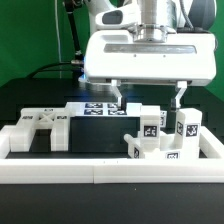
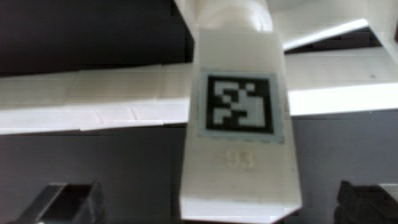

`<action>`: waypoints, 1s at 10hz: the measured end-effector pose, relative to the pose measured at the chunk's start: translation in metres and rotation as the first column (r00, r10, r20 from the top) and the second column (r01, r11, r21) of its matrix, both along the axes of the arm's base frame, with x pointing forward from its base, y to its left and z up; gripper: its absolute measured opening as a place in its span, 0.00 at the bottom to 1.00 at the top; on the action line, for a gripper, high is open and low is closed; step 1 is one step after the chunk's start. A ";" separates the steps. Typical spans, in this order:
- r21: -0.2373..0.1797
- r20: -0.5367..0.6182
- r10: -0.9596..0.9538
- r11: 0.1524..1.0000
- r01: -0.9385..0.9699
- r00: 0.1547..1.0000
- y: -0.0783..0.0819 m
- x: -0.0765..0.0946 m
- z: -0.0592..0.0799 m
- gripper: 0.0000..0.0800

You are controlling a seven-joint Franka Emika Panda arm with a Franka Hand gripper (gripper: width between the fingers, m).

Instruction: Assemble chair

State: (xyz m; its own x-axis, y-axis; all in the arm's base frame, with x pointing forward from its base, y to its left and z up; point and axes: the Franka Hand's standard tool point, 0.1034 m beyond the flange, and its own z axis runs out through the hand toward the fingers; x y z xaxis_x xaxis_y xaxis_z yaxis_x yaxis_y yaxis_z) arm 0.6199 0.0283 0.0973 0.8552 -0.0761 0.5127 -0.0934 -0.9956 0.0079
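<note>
The gripper (image 1: 149, 101) hangs above the tabletop (image 1: 95, 138) with its fingers (image 1: 118, 96) spread wide and nothing between them touching either pad. In the wrist view, a long white tagged post (image 2: 237, 110) runs straight through the gap of the gripper (image 2: 217, 200), apart from both dark fingertips (image 2: 68, 200). A white bar (image 2: 89, 100) crosses behind the post; which part it belongs to cannot be told.

Just below the gripper stands a cluster of chair pieces (image 1: 150, 124), blocky white posts and cubes packed close together, with tags facing outward. Farther off, on the exterior view's left of the gripper, a flat slab (image 1: 40, 128) with cut-outs lies on the tabletop. The marker board (image 1: 97, 108) lies behind the gripper's fingers. The border rail (image 1: 110, 172) runs round the front and sides of the white pieces, well below the gripper.
</note>
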 end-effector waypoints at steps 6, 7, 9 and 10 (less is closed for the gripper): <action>0.085 -0.403 0.009 0.996 0.027 0.915 0.002 -0.005 -0.006 0.81; 0.096 -0.460 0.015 0.995 0.033 0.888 0.002 -0.004 -0.005 0.81; 0.120 -0.588 0.033 0.992 0.046 0.808 0.003 -0.009 -0.006 0.81; 0.123 -0.607 0.037 0.991 0.048 0.794 0.003 -0.003 -0.006 0.81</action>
State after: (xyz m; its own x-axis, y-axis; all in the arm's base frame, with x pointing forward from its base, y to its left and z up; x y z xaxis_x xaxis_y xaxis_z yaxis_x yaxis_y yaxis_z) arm 0.6168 0.0318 0.0918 0.9861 -0.1090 -0.1257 -0.1171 -0.9913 -0.0593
